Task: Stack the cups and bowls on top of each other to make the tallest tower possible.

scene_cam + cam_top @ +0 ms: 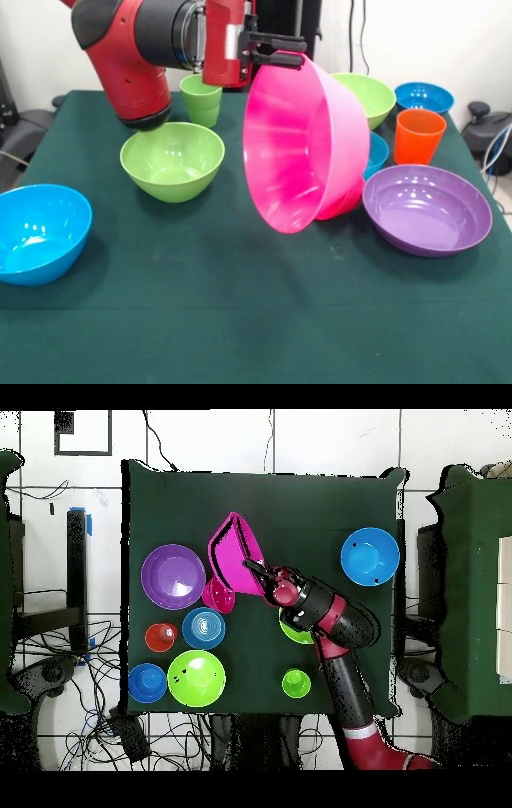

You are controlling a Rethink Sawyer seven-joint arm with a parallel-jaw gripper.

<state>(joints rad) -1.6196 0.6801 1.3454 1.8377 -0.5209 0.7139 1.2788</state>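
Observation:
My gripper (280, 58) is shut on the rim of the big pink bowl (300, 152) and holds it tipped on its side above the table's middle; the overhead view shows the gripper (258, 572) and the bowl (233, 549). The small red-pink bowl (346, 200) peeks out behind its lower edge. A lime green bowl (172, 160) and the light green cup (201, 100) stand under the arm. The other lime green bowl (370, 96), two blue bowls (424, 98) (376, 152), the orange cup (418, 136) and the purple bowl (426, 210) stand at the right. A third blue bowl (40, 232) sits at the near left.
The green table (240, 320) has open cloth along its near side in the front view. The arm (340, 654) crosses the table from its base edge in the overhead view, over a lime green bowl (292, 630). Cables lie on the floor around the table.

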